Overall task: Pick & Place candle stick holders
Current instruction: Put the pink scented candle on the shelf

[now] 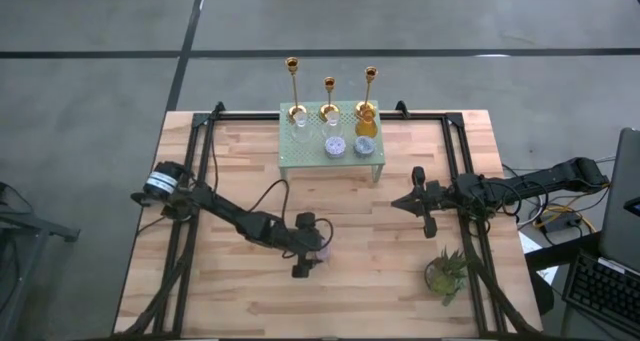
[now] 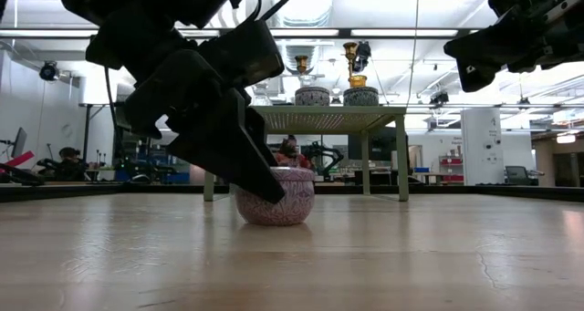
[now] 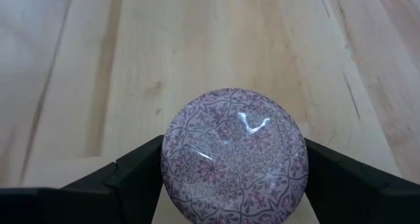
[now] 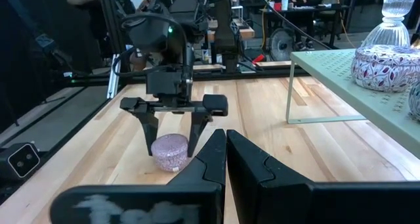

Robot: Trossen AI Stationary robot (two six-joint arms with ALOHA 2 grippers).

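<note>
The left gripper (image 1: 322, 252) is lowered to the wooden table (image 1: 230, 181) near the table's middle, toward the near edge. Its fingers (image 3: 134, 178) are spread wide on either side of a small round jar (image 3: 235, 155) with a pink-and-purple patterned lid. In the left wrist view, one finger is seen at each side of the jar, close to its wall; whether the fingers actually touch the jar cannot be told. In the low view the jar (image 2: 275, 195) is seen standing on the table surface, not lifted.

The right gripper (image 1: 401, 203) is held above the table to the right of the middle, pointing left toward the left arm. In the right wrist view its fingers (image 4: 210, 161) are seen pressed together with only a thin slit between them, and nothing is held.

Three gold candlesticks are seen at the far edge of the table, in a row on top of a small pale green stand (image 1: 300, 161): a left candlestick (image 1: 293, 81), a shorter middle candlestick (image 1: 329, 99) and a right candlestick (image 1: 369, 89). All three are upright and well apart from both grippers. Two patterned jars (image 1: 334, 146) and an amber jar (image 1: 365, 123) are seen on the stand's top.

A small potted plant (image 1: 446, 273) is seen at the near right of the table.
</note>
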